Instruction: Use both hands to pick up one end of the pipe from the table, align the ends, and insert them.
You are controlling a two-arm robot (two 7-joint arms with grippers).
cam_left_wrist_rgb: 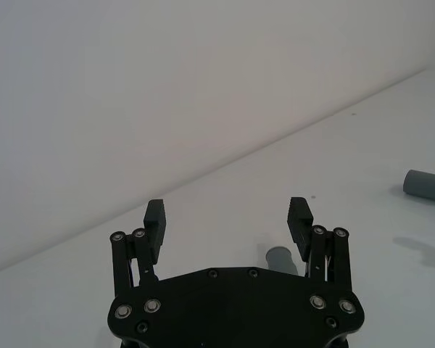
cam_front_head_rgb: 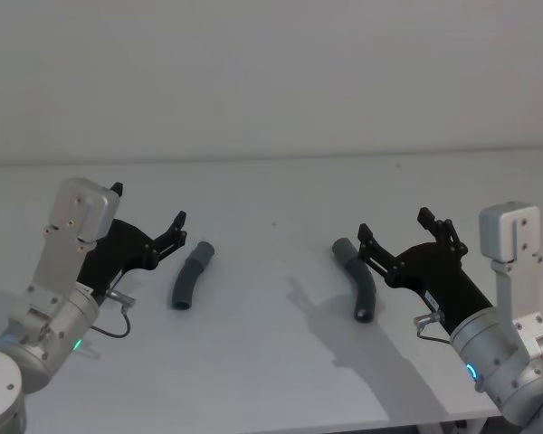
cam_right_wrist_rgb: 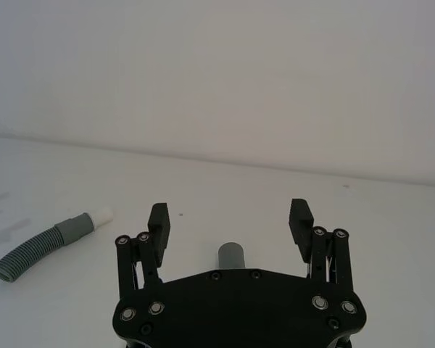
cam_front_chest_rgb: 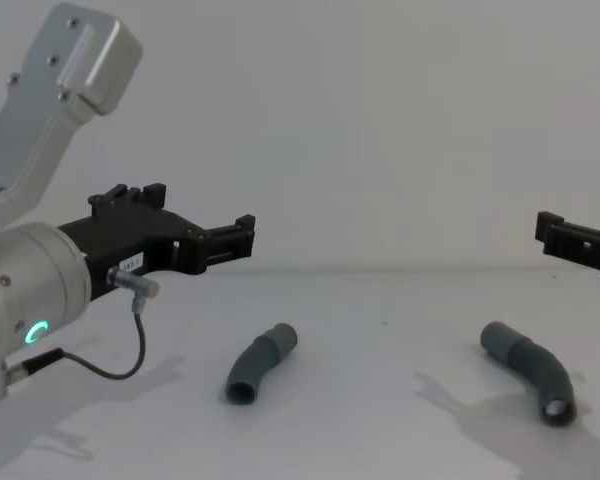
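Two dark grey bent pipe pieces lie apart on the white table [cam_front_head_rgb: 271,362]. The left piece [cam_front_head_rgb: 192,276] [cam_front_chest_rgb: 262,362] is ribbed, and its white tip [cam_right_wrist_rgb: 101,215] shows in the right wrist view. My left gripper [cam_front_head_rgb: 149,221] [cam_left_wrist_rgb: 228,217] [cam_front_chest_rgb: 185,212] hovers open just left of it, holding nothing. The right piece [cam_front_head_rgb: 357,280] [cam_front_chest_rgb: 530,368] ends in a round hollow collar [cam_front_chest_rgb: 557,407]. My right gripper [cam_front_head_rgb: 395,226] [cam_right_wrist_rgb: 230,217] [cam_front_chest_rgb: 570,238] hangs open above and just right of this piece, with one pipe end [cam_right_wrist_rgb: 232,255] showing below its palm.
A pale grey wall [cam_front_head_rgb: 271,72] rises behind the table's far edge. The table's front edge [cam_front_head_rgb: 281,428] runs along the bottom of the head view. A thin black cable [cam_front_chest_rgb: 90,372] loops under my left wrist.
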